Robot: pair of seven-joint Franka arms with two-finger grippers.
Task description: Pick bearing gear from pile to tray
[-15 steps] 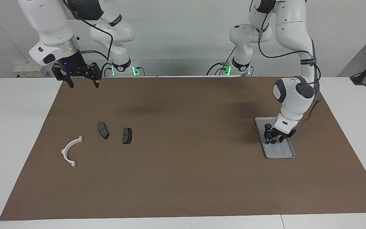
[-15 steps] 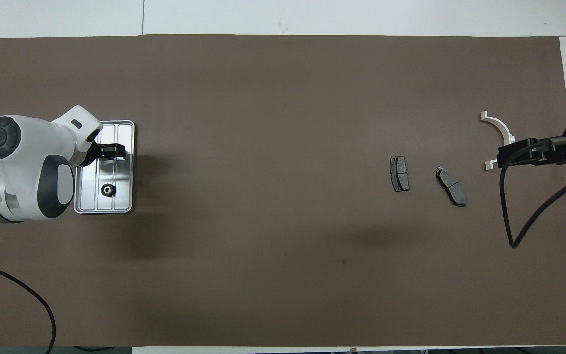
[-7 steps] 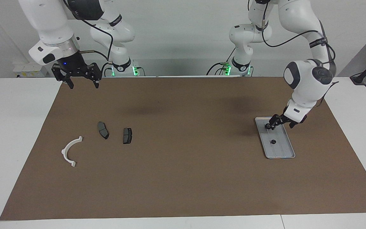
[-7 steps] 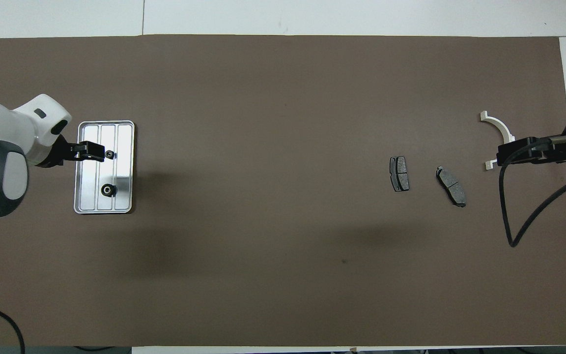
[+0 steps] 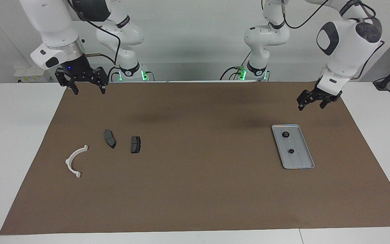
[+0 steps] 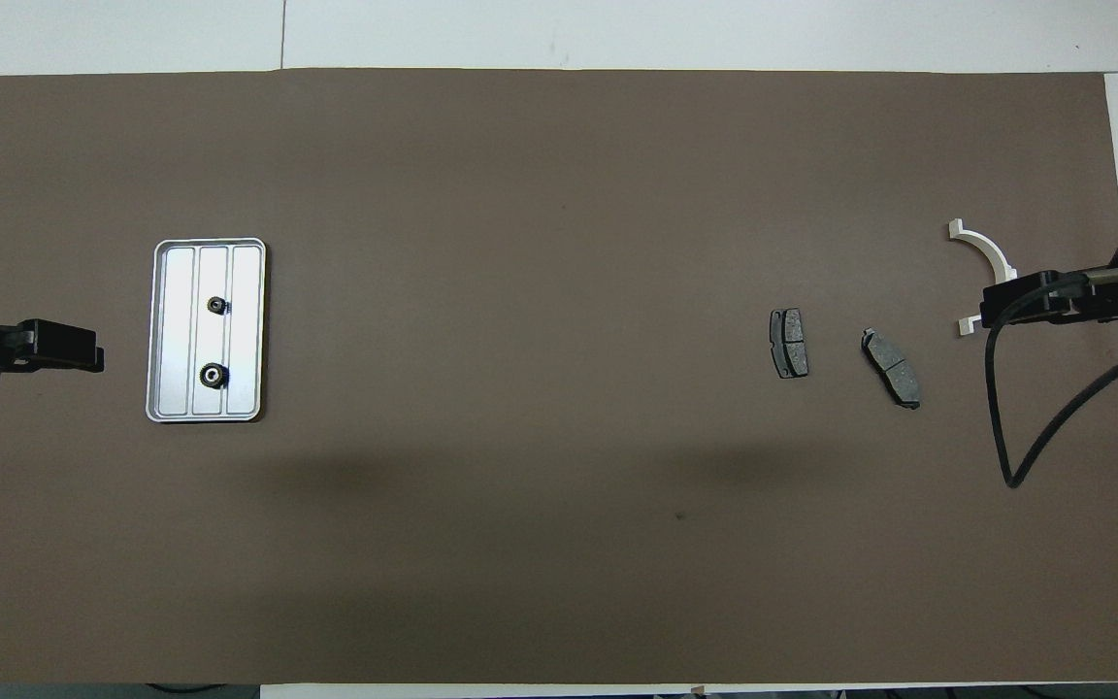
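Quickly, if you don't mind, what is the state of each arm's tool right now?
Left tool: open, holding nothing, raised over the mat near the tray.
Right tool: open, holding nothing, waiting above the mat's edge.

1. One camera sits high across the table, facing the two robots; their bases stand at the top of its picture, against the white wall.
2. The other hangs high above the robots' own end, looking forward and steeply down, so little of the arms shows.
3. Both stand well back, taking in nearly the whole brown mat [image 5: 195,189].
4. They share the mat, the tray [image 5: 300,162] [image 6: 171,388] and the scattered parts, turned half round: the tray sits at opposite sides.
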